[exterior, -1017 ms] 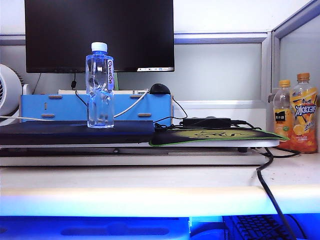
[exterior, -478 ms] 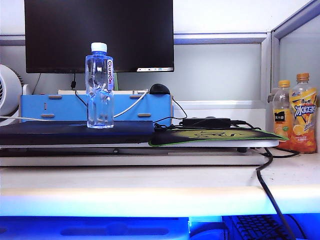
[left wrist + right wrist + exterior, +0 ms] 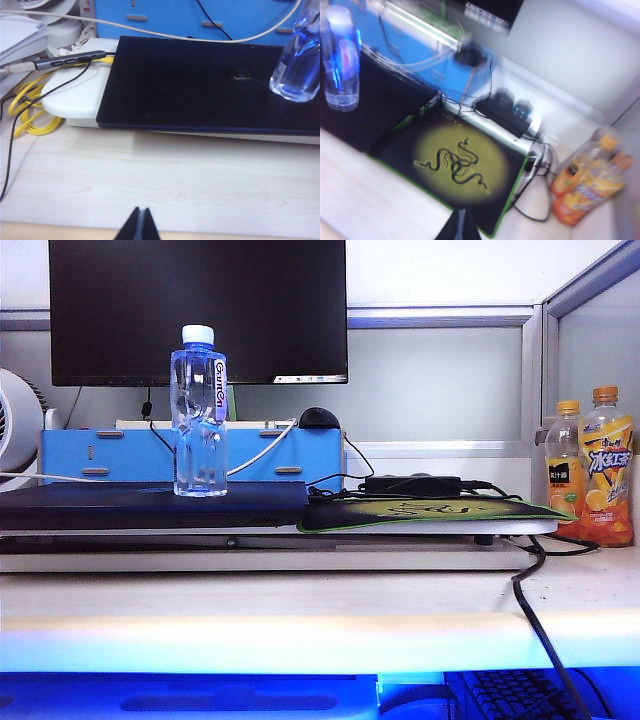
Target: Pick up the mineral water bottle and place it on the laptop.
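The exterior view shows no change over the last second: the mineral water bottle [image 3: 199,410] stands upright on the laptop [image 3: 150,505] exactly as before, near the laptop's right end, toward the left side of the tabletop [image 3: 300,615]. No arm appears in that view at any point.

Left tool [image 3: 139,225]: tips together, empty, hovering over bare tabletop in front of the laptop, well apart from the bottle.

Right tool [image 3: 459,225]: tips together, empty, above the front edge of the green-edged mouse mat [image 3: 455,165]. Its picture is smeared, so this arm is judged to be moving. The bottle appears at the far side of its view, untouched.

Nearby: monitor [image 3: 200,310] behind, two orange drink bottles [image 3: 595,465] at the tabletop's right end.

Assessment: bottle rests free and steady on the laptop with nothing gripping it. Placement appears complete; only clearing the arms seems left.
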{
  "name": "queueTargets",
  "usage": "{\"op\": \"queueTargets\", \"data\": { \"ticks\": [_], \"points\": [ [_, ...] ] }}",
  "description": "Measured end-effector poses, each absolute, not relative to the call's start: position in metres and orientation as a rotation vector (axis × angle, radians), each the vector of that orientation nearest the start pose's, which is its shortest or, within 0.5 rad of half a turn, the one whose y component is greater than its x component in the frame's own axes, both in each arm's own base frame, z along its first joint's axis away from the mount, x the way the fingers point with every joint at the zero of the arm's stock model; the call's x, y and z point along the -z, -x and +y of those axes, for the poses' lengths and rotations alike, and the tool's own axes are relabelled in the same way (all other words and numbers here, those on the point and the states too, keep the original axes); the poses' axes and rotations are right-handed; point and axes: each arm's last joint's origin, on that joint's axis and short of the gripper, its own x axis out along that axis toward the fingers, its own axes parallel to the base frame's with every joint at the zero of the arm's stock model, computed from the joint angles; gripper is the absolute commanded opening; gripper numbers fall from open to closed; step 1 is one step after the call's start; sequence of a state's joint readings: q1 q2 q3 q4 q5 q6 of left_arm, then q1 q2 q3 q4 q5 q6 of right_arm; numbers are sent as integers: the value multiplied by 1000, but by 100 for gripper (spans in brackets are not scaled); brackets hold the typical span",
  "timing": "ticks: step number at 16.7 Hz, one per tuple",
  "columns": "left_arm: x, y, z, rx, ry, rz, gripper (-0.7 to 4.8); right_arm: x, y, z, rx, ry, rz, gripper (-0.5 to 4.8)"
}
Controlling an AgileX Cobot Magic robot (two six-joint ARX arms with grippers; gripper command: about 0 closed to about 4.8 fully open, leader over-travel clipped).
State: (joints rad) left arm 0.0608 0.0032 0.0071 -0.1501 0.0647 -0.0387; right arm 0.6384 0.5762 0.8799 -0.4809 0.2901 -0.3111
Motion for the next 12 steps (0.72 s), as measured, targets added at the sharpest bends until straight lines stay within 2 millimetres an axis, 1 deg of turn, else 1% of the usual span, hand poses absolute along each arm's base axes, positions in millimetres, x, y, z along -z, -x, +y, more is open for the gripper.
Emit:
{"op": "queueTargets", "data": {
  "ticks": [2,4,7,8,10,12],
  "points": [
    [-151,-96,4,1,48,146,-2,-335,-100,54,-366,304,100,-1],
    [-151,-96,4,1,48,146,-2,-312,-104,43,-331,209,121,-1],
    [-151,-96,4,1,48,146,-2,-297,-97,29,-268,151,58,-1],
    [-151,-96,4,1,48,146,-2,-289,-95,27,-251,146,38,-1],
    [-151,-96,4,1,48,146,-2,-267,-86,22,-239,140,14,-1],
    [-151,-96,4,1,48,146,-2,-255,-81,21,-238,136,-5,-1]
  ]
}}
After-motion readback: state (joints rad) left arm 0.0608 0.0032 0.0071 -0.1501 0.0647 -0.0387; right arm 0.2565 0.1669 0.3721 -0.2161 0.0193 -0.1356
